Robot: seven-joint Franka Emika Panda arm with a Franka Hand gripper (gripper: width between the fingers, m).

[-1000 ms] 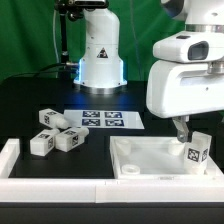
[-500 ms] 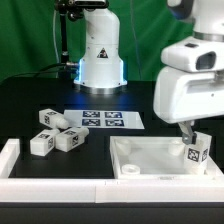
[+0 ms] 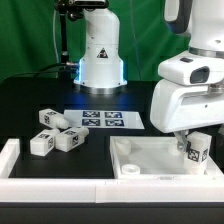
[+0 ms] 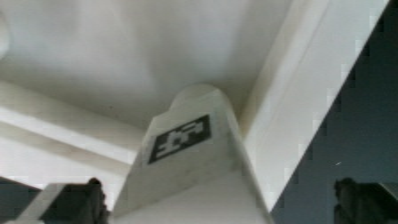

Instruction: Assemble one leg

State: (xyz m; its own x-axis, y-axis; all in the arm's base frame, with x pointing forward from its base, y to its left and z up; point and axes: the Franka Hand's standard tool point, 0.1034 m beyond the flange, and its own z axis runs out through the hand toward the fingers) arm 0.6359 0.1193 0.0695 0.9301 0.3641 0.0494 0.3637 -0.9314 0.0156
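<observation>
A stubby white leg (image 3: 198,150) with a tag on its face stands upright in the corner of the white rimmed panel (image 3: 150,152), toward the exterior view's right. My gripper (image 3: 191,142) hangs right over it. In the wrist view the leg (image 4: 192,150) rises between my two dark fingertips (image 4: 79,203), with a gap showing on each side. The gripper (image 4: 222,205) is open around the leg, not pressing on it. Three more legs (image 3: 58,133) lie loose at the exterior view's left.
The marker board (image 3: 103,119) lies behind the loose legs. The arm's white base (image 3: 100,60) stands at the back. A white raised rim (image 3: 12,156) runs along the left and front of the work area.
The hand came down and shifted sideways over the leg. The leg stays standing in the panel's corner. The loose legs have not moved.
</observation>
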